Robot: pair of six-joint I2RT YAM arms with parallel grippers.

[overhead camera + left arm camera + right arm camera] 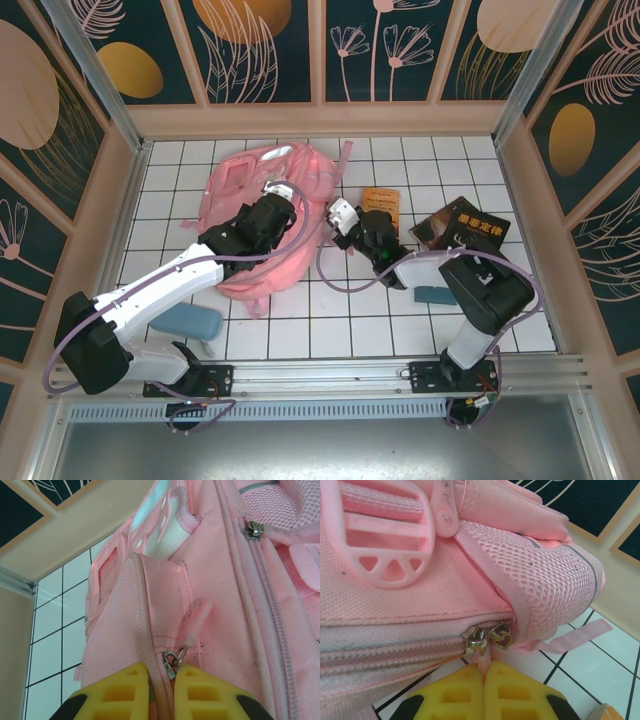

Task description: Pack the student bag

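Two shut, left claw [161,686], right claw [484,681], each pinching student bag [305,180] zipper [487,637]

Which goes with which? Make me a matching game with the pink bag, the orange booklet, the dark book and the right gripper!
Things:
1. student bag
2. orange booklet
3. dark book
4. right gripper

Clues:
A. shut on a zip pull
B. lying furthest to the right of these four
C. pink, the biggest thing here
D. lying between the bag and the book

Pairs: 1-C, 2-D, 3-B, 4-A.
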